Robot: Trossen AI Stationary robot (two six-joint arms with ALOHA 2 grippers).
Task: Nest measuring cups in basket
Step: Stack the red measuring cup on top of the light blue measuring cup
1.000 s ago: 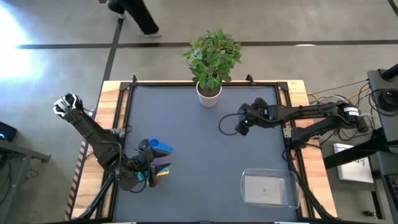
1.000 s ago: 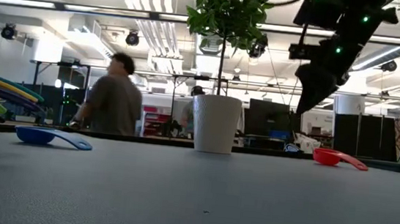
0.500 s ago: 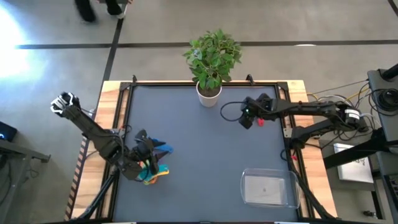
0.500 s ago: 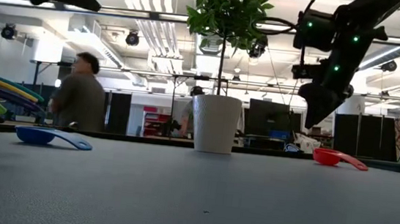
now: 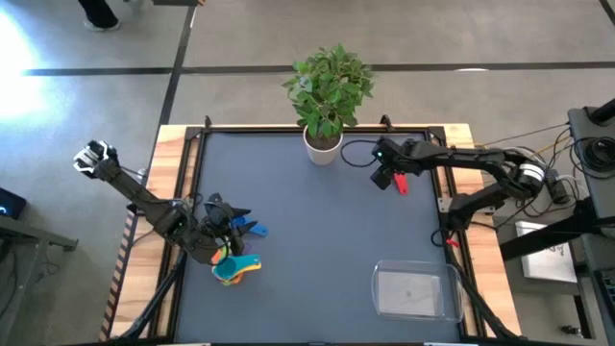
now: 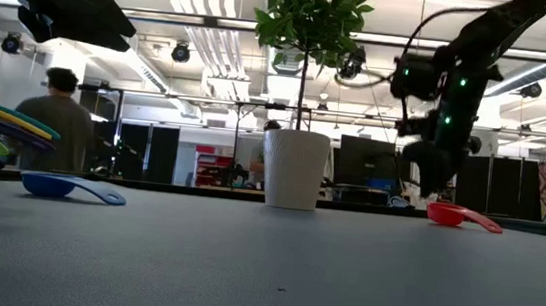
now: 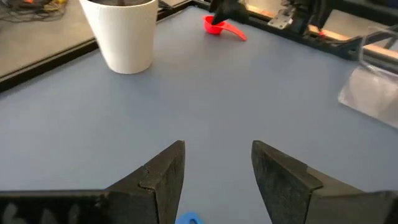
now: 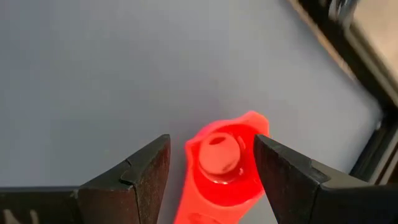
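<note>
Measuring cups: one red cup (image 5: 401,185) lies alone near the far right corner of the surface (image 5: 317,240); one blue cup (image 5: 252,228) lies near the left edge. Just nearer than the blue cup sits a cluster (image 5: 233,266) showing teal, yellow and orange; its full count cannot be told from above. One basket (image 5: 415,291), clear and holding no cups, rests at the near right corner. One white pot (image 5: 323,146) with a leafy plant stands at the middle of the far edge.

The low view adds stacked colored handles at the left edge of the surface, which the high view does not separate, and shows the red cup lying flat. It also shows a person (image 6: 53,120) in the room behind. The right wrist view alone shows the red cup's bowl between its two fingers, untouched.

Right end effector (image 5: 387,177): arm reaching in from the right edge, pointing down over the red cup, fingers spread wider than the bowl, holding nothing. Left end effector (image 5: 219,217): arm bent in from the left edge, raised above the blue cup, fingers apart and holding nothing.
</note>
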